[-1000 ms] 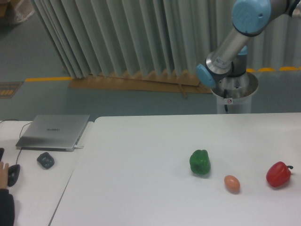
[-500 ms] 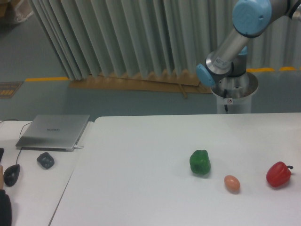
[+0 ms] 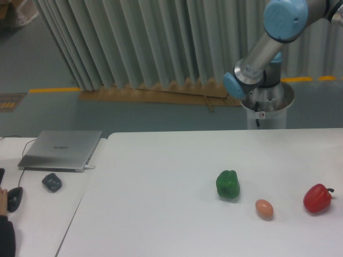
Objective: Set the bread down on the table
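Note:
The bread is out of view. The wide white table (image 3: 161, 176) fills the lower part of the camera view. Only the arm's elbow and upper links (image 3: 268, 43) show at the top right, rising from a metal pedestal (image 3: 266, 110) behind the table. The gripper itself is outside the frame.
A green pepper (image 3: 228, 184), a small tan-orange egg-shaped oval (image 3: 264, 209) and a red pepper (image 3: 317, 198) lie on the table's right side. On the adjoining desk at left are a closed laptop (image 3: 61, 150), a dark small object (image 3: 52, 182), a mouse (image 3: 14, 198) and a person's hand (image 3: 2, 201).
The person's hand at the far left has shifted a little beside the mouse. The arm has moved slightly, and the things on the table have not moved.

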Controlling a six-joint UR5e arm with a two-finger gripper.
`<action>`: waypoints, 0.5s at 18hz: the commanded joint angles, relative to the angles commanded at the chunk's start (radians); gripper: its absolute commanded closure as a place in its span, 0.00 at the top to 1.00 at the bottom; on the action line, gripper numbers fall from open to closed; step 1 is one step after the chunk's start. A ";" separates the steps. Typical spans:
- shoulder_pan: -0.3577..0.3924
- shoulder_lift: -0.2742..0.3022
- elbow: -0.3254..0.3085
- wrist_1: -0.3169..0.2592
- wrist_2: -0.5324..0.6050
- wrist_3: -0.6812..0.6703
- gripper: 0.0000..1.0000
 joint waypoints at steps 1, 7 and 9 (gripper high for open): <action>0.000 0.002 -0.002 -0.012 0.000 -0.002 0.23; -0.005 0.055 0.005 -0.123 -0.009 -0.029 0.22; -0.005 0.084 0.005 -0.166 -0.015 -0.037 0.23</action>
